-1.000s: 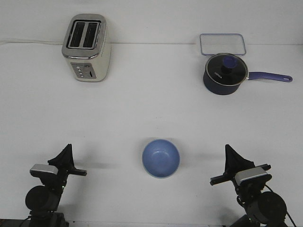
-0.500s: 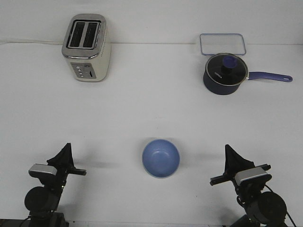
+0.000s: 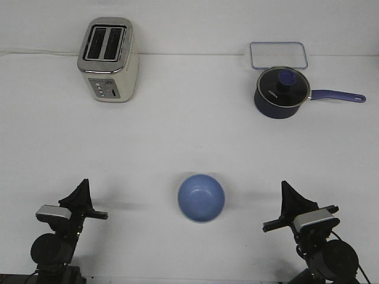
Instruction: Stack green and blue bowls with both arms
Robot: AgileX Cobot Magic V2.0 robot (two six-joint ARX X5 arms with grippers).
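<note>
The blue bowl (image 3: 201, 197) sat upright on the white table (image 3: 189, 136), low in the front view and close to its middle, with its mouth open to the camera. A thin pale rim ran around its edge; whether that belonged to a green bowl beneath it could not be told from this angle, and no separate green bowl showed anywhere on the table.

The left gripper (image 3: 82, 187) stood at about nine o'clock from the bowl, well apart from it, its black point raised toward the far side of the table. The tips seemed to come to a single point, but from this view it could not be told whether the jaws were pressed together or slightly spread. It held nothing that could be seen. A small silver block sat on the arm just below it.

The right gripper (image 3: 286, 190) stood at about three o'clock from the bowl — also well apart — with the same upward-pointing black tip and a silver block beside it. Its jaws could not be read either, and nothing was pinched in it.

Far across the table, at about eleven o'clock from the bowl, stood a cream and silver toaster (image 3: 108, 59) with two slots. At about one o'clock stood a dark saucepan (image 3: 281, 92) with a glass lid, its blue handle pointing to the right. Just behind the saucepan lay a clear rectangular container (image 3: 278, 55) — near it, possibly touching.
</note>
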